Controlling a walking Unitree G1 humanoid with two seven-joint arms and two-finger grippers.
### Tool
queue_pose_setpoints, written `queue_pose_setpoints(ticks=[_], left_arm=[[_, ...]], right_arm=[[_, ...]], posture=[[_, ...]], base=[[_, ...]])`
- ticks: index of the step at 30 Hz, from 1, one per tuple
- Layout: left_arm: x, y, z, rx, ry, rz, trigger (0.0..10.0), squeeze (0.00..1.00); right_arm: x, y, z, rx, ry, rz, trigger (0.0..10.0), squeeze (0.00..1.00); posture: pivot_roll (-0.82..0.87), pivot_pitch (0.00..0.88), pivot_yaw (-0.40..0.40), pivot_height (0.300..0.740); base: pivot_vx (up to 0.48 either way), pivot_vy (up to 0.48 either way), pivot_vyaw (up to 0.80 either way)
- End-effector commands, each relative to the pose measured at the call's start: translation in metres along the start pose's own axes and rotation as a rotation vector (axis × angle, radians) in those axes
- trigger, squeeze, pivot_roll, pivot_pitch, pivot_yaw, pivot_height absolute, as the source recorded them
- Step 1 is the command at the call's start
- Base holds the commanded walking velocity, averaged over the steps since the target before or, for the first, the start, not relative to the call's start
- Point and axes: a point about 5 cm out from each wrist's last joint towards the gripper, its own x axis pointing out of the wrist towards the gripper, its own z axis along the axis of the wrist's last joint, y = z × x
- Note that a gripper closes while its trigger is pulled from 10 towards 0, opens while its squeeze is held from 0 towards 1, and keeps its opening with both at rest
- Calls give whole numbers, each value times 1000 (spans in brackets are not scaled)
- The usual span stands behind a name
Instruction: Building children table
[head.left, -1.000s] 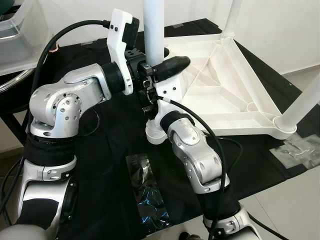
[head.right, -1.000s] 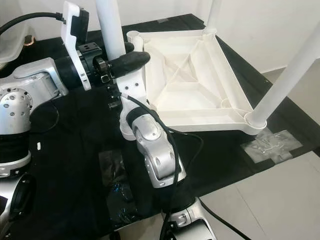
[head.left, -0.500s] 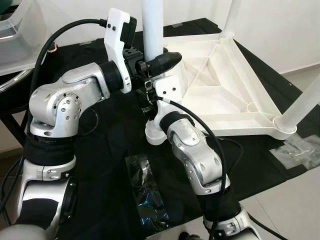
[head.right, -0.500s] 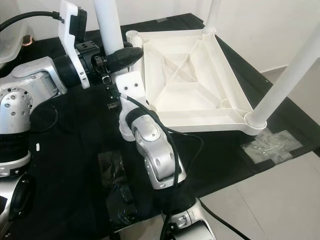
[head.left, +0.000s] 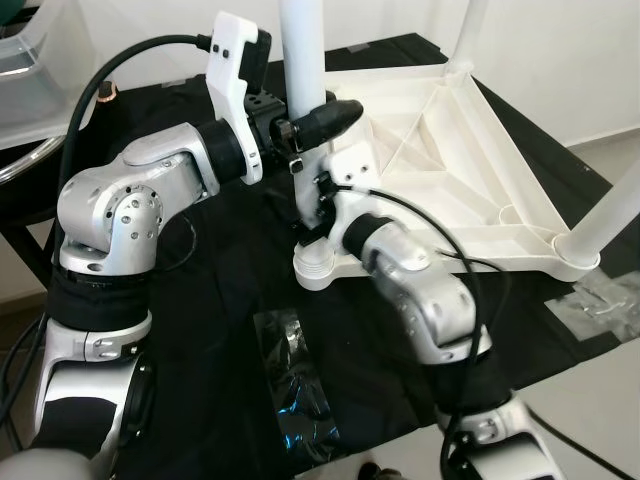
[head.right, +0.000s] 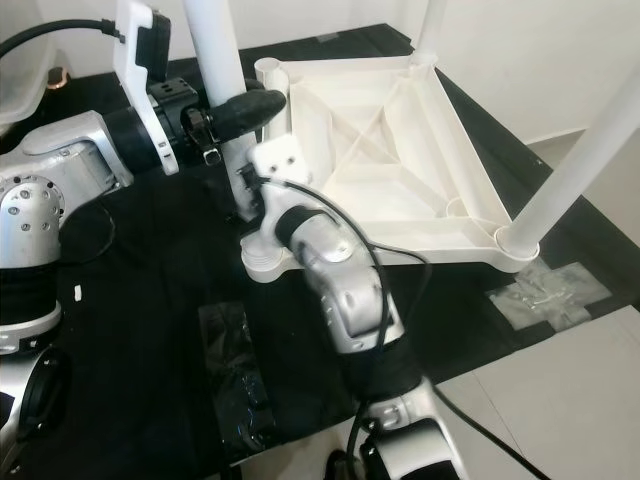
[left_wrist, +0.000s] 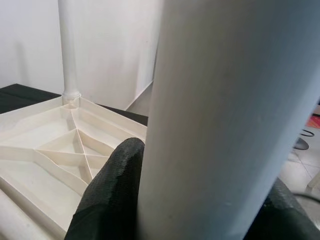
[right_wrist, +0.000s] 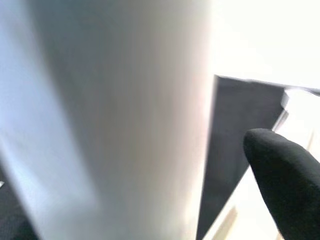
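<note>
An upturned white children's table lies on the black-covered bench, its ribbed underside facing up, reaching from the bench's middle toward its right edge. Three white legs stand up from its corners; the near-left leg rises from a round socket at the corner closest to the robot. The left hand is clamped around this leg partway up, black fingers pressed against both sides of the tube. The right hand sits lower on the same leg, just above the socket; one black fingertip shows beside the tube, but its grip cannot be told
</note>
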Motion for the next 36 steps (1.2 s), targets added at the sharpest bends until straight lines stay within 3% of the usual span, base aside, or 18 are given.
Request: queue_pose_setpoints(ticks=[1, 3, 4, 6, 11, 12, 15, 16, 36], left_arm=[[5, -10, -4, -27, 16, -83, 0, 0], [5, -10, -4, -27, 17, -84, 0, 0], [5, -10, -4, -28, 18, -84, 0, 0], [4, -11, -5, -30, 19, -86, 0, 0], [5, -12, -5, -31, 20, -90, 0, 0], [5, -12, -5, -31, 21, -91, 0, 0], [5, -13, -4, -31, 22, -93, 0, 0], [5, -13, -4, -30, 22, -95, 0, 0], [7, -13, -4, -12, 27, -98, 0, 0]], right_arm=[[-1, 1, 6, -12, -40, 100, 10000, 1000], [-4, -7, 11, -64, -40, 153, 10000, 1000], [-6, -14, 15, -83, -33, 214, 10000, 0], [-8, -28, 18, -97, -20, 319, 10000, 0], [-9, -38, 16, -97, -14, 418, 10000, 0], [-8, -42, 16, -104, -16, 429, 3373, 0], [-7, -44, 16, -107, -18, 435, 3373, 0], [-6, -45, 16, -109, -23, 452, 0, 0], [-2, -48, 6, -62, -79, 514, 0, 0]], posture=[[78, 213, 18, 740], [80, 214, 18, 740], [81, 218, 18, 740], [85, 221, 20, 740], [89, 224, 21, 740], [95, 227, 24, 740], [95, 227, 24, 740], [98, 229, 24, 740], [96, 218, 27, 740]], base=[[0, 0, 0], [0, 0, 0], [0, 0, 0], [0, 0, 0], [0, 0, 0], [0, 0, 0], [0, 0, 0], [0, 0, 0], [0, 0, 0]])
